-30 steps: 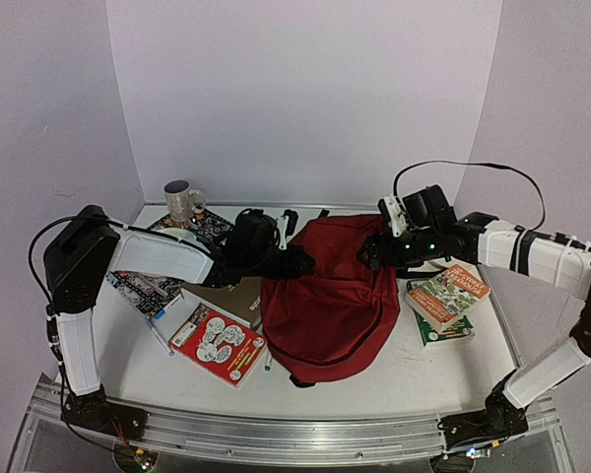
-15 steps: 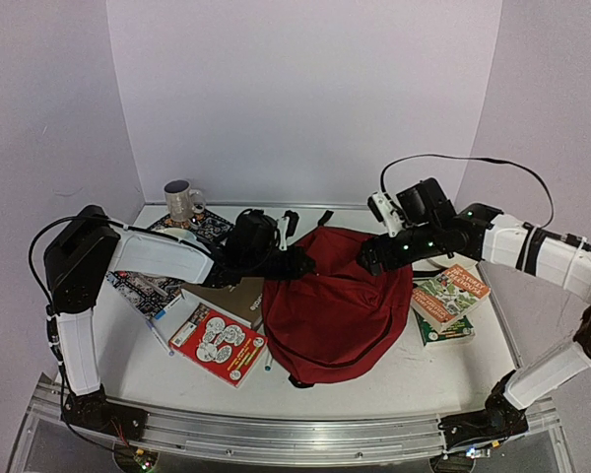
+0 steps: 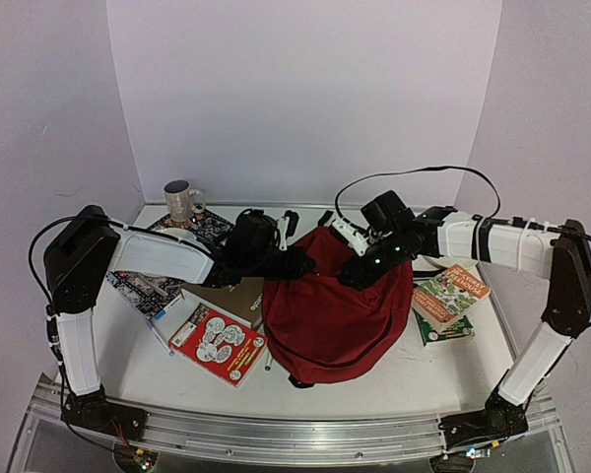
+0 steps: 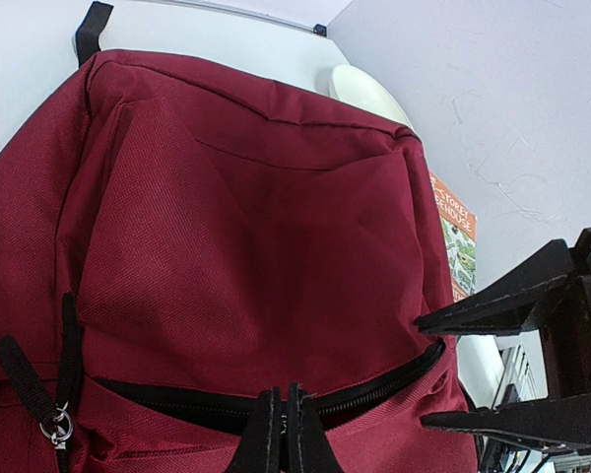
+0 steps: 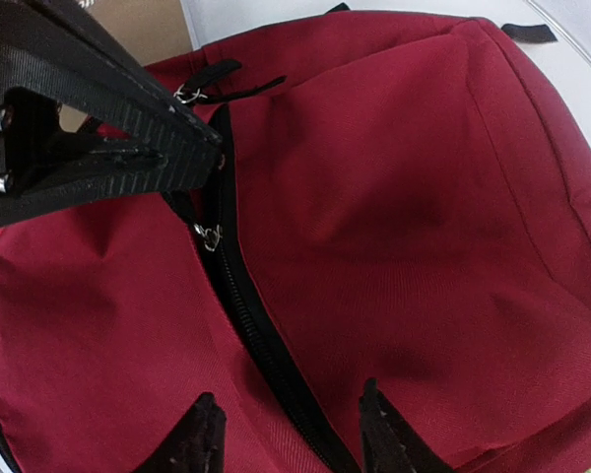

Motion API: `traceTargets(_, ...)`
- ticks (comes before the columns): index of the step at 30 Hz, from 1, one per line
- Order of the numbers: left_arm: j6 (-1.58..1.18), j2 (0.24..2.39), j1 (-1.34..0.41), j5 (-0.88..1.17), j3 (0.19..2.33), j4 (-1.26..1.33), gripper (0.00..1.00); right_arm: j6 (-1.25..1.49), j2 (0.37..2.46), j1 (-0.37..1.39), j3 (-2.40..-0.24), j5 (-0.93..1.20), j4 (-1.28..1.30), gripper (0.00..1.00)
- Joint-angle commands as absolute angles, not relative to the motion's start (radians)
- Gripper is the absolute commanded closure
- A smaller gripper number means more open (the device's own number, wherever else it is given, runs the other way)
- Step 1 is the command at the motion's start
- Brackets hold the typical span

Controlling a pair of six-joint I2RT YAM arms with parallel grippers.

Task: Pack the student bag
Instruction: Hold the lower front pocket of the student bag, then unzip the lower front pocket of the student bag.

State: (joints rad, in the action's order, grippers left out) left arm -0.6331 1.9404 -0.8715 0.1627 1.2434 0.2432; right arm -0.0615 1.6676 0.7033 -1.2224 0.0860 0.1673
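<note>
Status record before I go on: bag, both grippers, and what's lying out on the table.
bag: student bag, lying on table
left gripper: shut, tips at the bag's zip
right gripper: open, fingers straddling the zip
left of bag: red-and-white book, brown book, mug farther back
right of bag: green-and-orange books

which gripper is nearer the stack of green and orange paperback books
Right. The right gripper hangs over the middle of the dark red fabric backpack, just left of the books; the left gripper sits at the backpack's left edge, farther away.
</note>
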Motion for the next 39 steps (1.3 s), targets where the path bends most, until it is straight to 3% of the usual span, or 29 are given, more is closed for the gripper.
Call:
traceTargets(1, -0.626, 1.915, -0.872, 0.152, 1.292, 0.265, 1.00, -0.126, 1.691, 0.708, -1.247, 0.097, 0.193, 0.58)
traceTargets(10, -0.611, 1.896, -0.860, 0.132, 1.280, 0.262, 1.00, -0.150, 1.687, 0.707, -1.195, 0.031, 0.202, 0.69)
traceTargets(20, -0.576, 1.850, -0.843, 0.074, 1.236, 0.238, 1.00, -0.161, 1.656, 0.693, -1.167, -0.048, 0.228, 0.99)
traceTargets(33, -0.505, 1.839, -0.804, -0.161, 1.224, 0.108, 1.00, -0.173, 1.542, 0.677, -1.088, -0.045, 0.258, 1.00)
traceTargets(39, -0.487, 1.821, -0.802, -0.093, 1.214, 0.105, 1.00, -0.170, 1.575, 0.677, -1.122, 0.055, 0.258, 0.95)
